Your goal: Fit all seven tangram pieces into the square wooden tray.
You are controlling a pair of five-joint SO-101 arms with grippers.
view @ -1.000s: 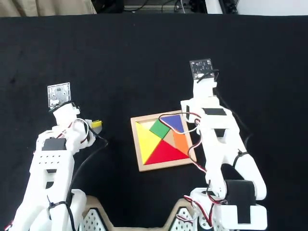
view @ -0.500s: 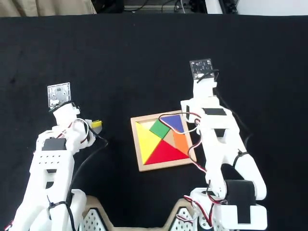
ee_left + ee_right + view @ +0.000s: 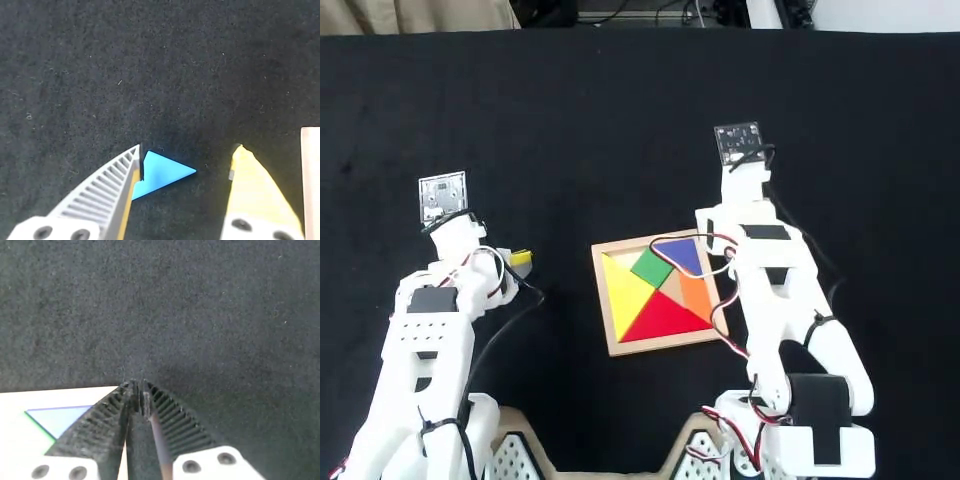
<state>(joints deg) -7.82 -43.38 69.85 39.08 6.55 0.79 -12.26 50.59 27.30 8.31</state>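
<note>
Looking down over the black surface (image 3: 620, 120), I see the square wooden tray (image 3: 601, 298) lying between my two arms. It holds yellow (image 3: 622, 285), green (image 3: 651, 267), dark blue (image 3: 682, 255), orange (image 3: 694, 296) and red (image 3: 663, 318) pieces, and a small patch of bare wood (image 3: 672, 283) shows among them. One small light blue triangle (image 3: 161, 172) lies flat on the cloth outside the tray, on the left arm's side. The left gripper (image 3: 189, 146) stands right over it with its fingers wide apart. The triangle touches the inside of the grey ribbed finger (image 3: 107, 192), which hides one corner. Its sharp tip points across the gap toward the yellow finger (image 3: 252, 190), with bare cloth in between. So the piece lies crosswise between the fingers, and I judge that closing them would press it from tip to base rather than across its flat sides. The pale edge of the tray shows just beyond the yellow finger, so the piece lies near the tray. The right gripper (image 3: 135, 387) hangs at the tray's far rim with its fingers pressed together on nothing, and the dark blue piece lies just beside them. The left arm is plainly the one placed to take this piece.
</note>
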